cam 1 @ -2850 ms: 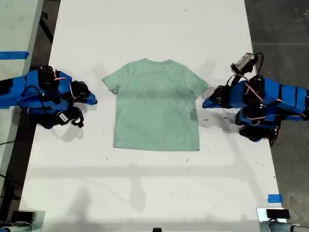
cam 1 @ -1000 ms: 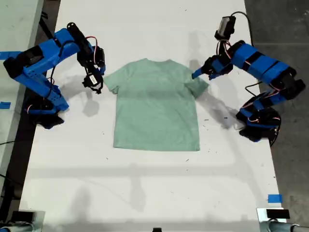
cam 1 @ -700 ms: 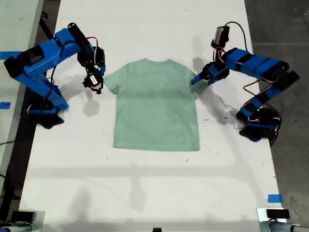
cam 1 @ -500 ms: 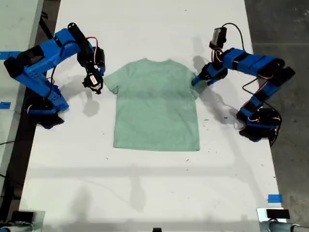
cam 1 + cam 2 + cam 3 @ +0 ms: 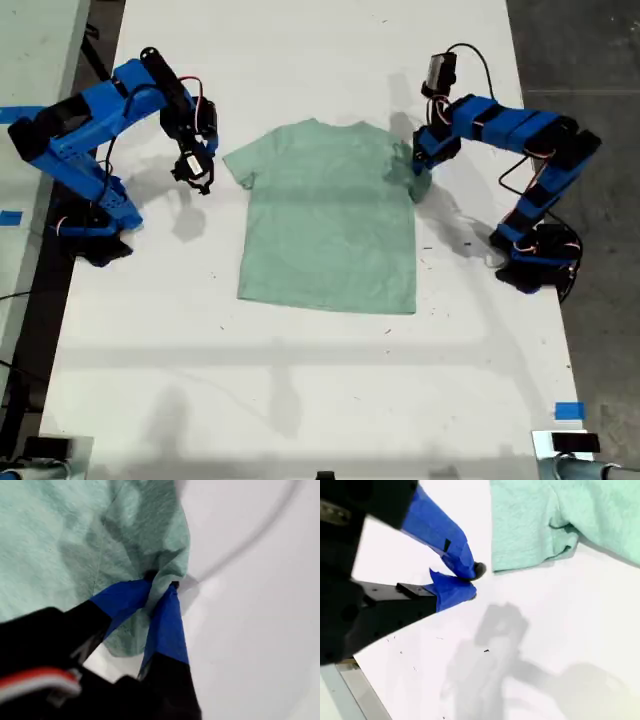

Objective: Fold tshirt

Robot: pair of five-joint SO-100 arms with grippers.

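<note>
The pale mint-green tshirt (image 5: 325,215) lies flat, front up, in the middle of the white table (image 5: 300,400), neck toward the far edge. My first gripper (image 5: 420,166) is at the exterior view's right and is shut on that side's sleeve. In the first wrist view its blue fingers (image 5: 165,620) pinch a bunched fold of the tshirt (image 5: 60,535). My second gripper (image 5: 195,177) hovers beside the sleeve at the exterior view's left. It does not touch the tshirt (image 5: 560,515), and its tips (image 5: 470,582) are together with nothing between them.
Both arm bases stand at the table's long edges in the exterior view. A blue tape square (image 5: 568,410) sits near the front corner at that view's right. Another surface with blue tape (image 5: 28,113) adjoins at that view's left.
Both arms rose from rest and reached toward the sleeves. In the last second my first gripper closed on its sleeve and bunched it, nudging the tshirt slightly rightward in the exterior view. The second arm stayed still.
</note>
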